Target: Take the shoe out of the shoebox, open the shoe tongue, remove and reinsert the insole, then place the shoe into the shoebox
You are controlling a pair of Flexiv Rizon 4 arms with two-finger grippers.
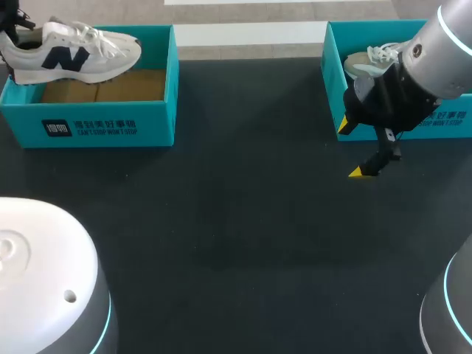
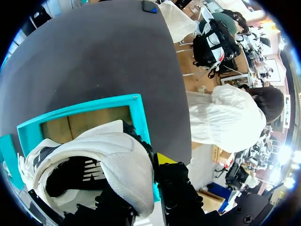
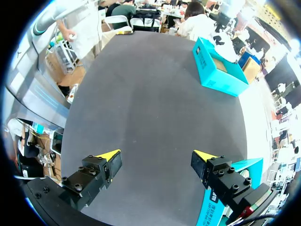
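A white sneaker (image 1: 70,53) with a navy logo hangs over the left teal shoebox (image 1: 96,122), toe pointing right. My left gripper (image 1: 10,28) is shut on its heel at the box's left end. In the left wrist view the heel collar (image 2: 124,169) sits between the fingers, one yellow tip (image 2: 164,158) outside it and the other hidden inside the shoe (image 2: 84,160). The box's cardboard floor (image 2: 84,123) lies below. My right gripper (image 1: 351,150) stands open and holds nothing, just in front of the right shoebox (image 1: 450,122); in its own view it (image 3: 156,155) faces bare mat.
A second pale shoe (image 1: 372,60) lies in the right shoebox, partly hidden by my right arm. The dark mat (image 1: 236,221) stretches between the two boxes. Far ahead of my right gripper stands the left shoebox (image 3: 218,70), with the right box's corner (image 3: 237,167) beside one finger.
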